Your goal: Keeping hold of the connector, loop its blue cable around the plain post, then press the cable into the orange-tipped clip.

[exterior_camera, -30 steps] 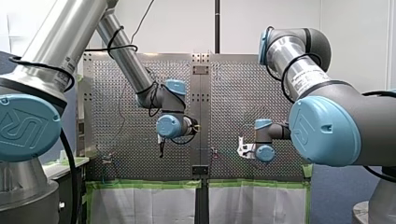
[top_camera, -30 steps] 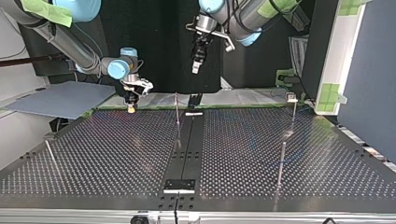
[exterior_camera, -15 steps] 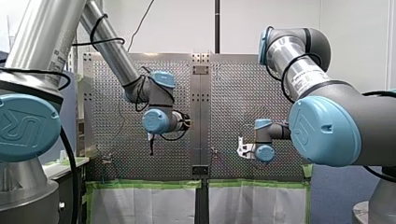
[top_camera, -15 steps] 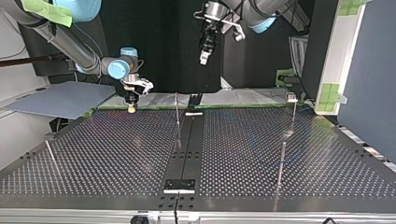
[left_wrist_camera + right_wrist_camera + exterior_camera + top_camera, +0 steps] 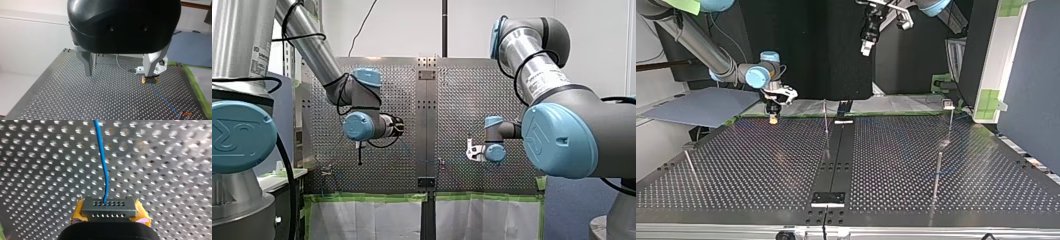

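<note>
Connector (image 5: 109,207): gripped at both short ends by right gripper (image 5: 773,118) fingers, low over desk (image 5: 761,165), by the edge nearest the arms.
Reason: probably keeps cable face free for routing.
Pointing: long axis spans yellow pads (image 5: 78,213), level with desk; blue cable (image 5: 103,167) exits away from fingers, straight ahead.
Left gripper (image 5: 119,73): fingers spread, empty, high above desk, likely clear of the loop.

Four posts are sticking up from the tabletop (image 5: 761,165) in the top view: the middle post (image 5: 825,120) far back, the right post (image 5: 937,175) nearer, the far-right post (image 5: 951,122), and the left post (image 5: 692,169) near. Wide bare stretches are lying between them. A blue cable (image 5: 162,98) is trailing from the connector (image 5: 109,208) in my right gripper (image 5: 772,118). My left gripper (image 5: 866,49) is hanging high above.
</note>
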Robot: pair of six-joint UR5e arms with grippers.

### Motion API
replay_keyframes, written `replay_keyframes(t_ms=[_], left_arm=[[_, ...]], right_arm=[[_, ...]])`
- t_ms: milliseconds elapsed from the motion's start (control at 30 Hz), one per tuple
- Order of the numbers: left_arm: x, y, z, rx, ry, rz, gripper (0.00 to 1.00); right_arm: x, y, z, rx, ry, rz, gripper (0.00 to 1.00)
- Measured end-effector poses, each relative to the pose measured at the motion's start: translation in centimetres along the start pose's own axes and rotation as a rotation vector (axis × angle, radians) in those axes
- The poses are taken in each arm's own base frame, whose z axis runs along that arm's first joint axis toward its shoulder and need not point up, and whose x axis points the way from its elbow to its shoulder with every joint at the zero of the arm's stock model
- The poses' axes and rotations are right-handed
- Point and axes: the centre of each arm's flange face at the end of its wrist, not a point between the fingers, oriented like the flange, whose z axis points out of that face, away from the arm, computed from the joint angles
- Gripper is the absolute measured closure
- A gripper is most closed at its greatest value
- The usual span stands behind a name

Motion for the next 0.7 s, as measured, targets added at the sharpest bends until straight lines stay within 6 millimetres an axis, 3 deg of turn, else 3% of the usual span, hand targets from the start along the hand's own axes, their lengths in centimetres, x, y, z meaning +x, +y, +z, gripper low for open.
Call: replay_keyframes(t_ms=[533, 700], left_arm=[[-1.1, -0.3, 0.0, 0.047, -0.073, -0.049, 0.0], [-1.1, -0.3, 0.0, 0.047, -0.074, -0.05, 0.0]], right_arm=[[7.8, -0.4, -2.5, -0.001, 0.04, 0.008, 1.0], [8.7, -0.4, -2.7, -0.001, 0.053, 0.006, 1.0]])
